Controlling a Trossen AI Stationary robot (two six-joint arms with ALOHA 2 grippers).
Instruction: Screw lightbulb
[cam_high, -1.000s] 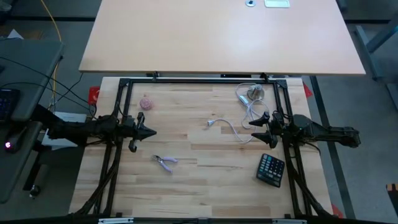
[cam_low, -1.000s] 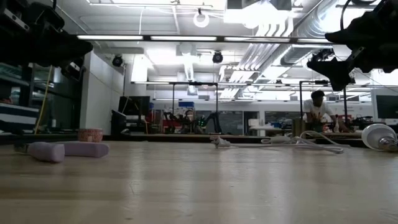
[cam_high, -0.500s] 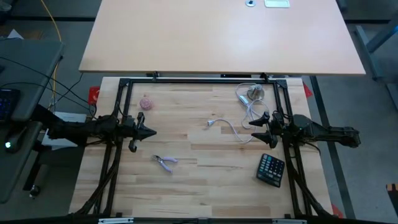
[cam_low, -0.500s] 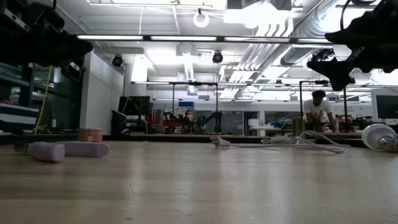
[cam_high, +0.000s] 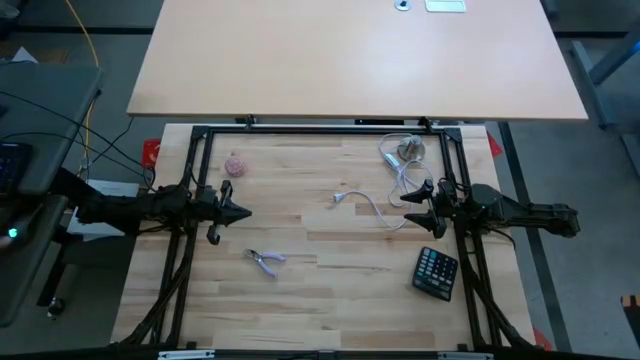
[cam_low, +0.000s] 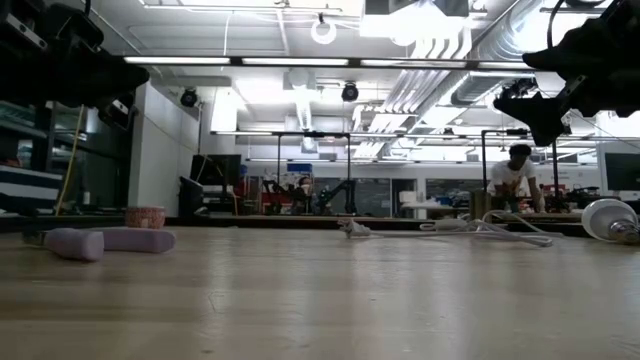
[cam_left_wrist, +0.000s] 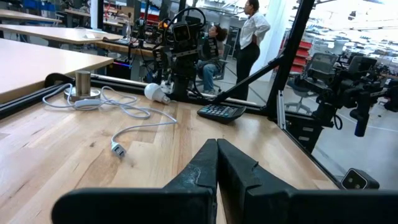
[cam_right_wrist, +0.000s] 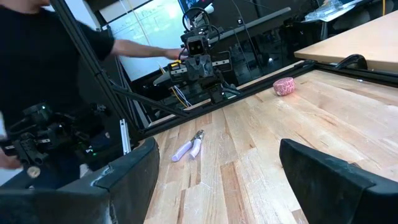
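We hold our wide-open, empty right hand (cam_high: 412, 202) still near the lightbulb (cam_left_wrist: 156, 93); left hand (cam_high: 243, 212) waits, closed and empty.

I saw a white lightbulb (cam_left_wrist: 153, 92), white cord (cam_high: 372, 205), pink ball (cam_high: 235, 165), lilac-handled pliers (cam_high: 266, 261) and black calculator (cam_high: 436, 272).

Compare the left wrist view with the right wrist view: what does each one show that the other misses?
Only the left wrist view shows the lightbulb, socket base, white cord and calculator, past the shut left tool. Only the right wrist view shows the pliers and pink ball, between the open right tool's fingers. Both show the wooden table and the opposite arm.
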